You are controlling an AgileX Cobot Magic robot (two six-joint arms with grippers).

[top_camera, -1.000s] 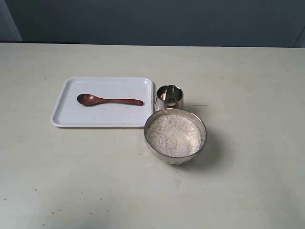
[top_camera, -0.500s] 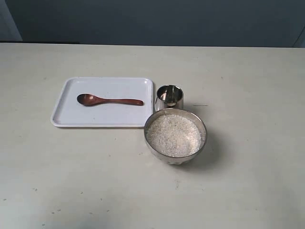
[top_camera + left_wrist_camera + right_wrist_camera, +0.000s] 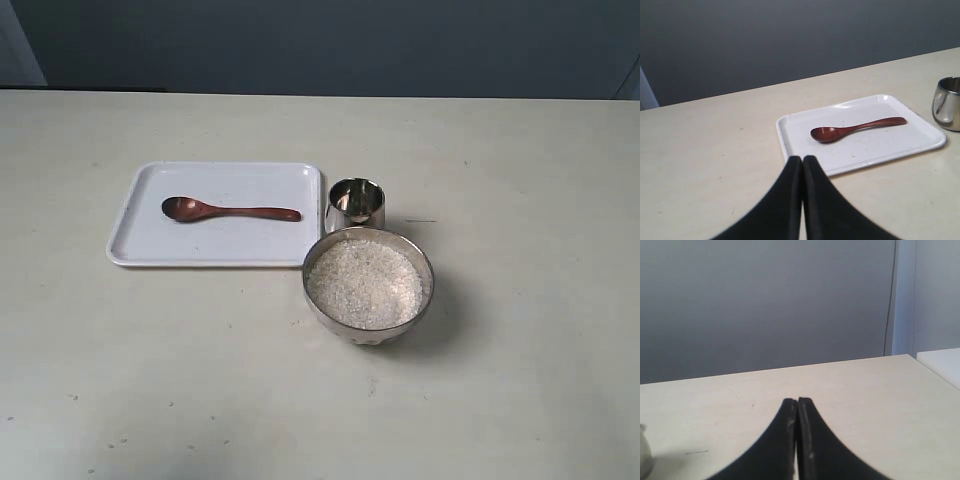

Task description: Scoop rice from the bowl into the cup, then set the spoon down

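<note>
The dark reddish-brown wooden spoon (image 3: 228, 210) lies flat on a white tray (image 3: 140, 245), head to the left. Right of the tray stands the small steel cup (image 3: 355, 203), and just in front of it the shiny metal bowl (image 3: 424, 262) holds white rice (image 3: 365, 283). Neither arm shows in the exterior view. In the left wrist view my left gripper (image 3: 802, 158) is shut and empty, short of the tray's edge (image 3: 785, 135), with the spoon (image 3: 855, 129) and the cup (image 3: 947, 102) beyond. My right gripper (image 3: 797, 400) is shut and empty over bare table.
The pale table (image 3: 520, 380) spreads wide around the tray and bowl. A dark wall runs behind its far edge. In the right wrist view a white surface (image 3: 942, 362) sits past the table's corner.
</note>
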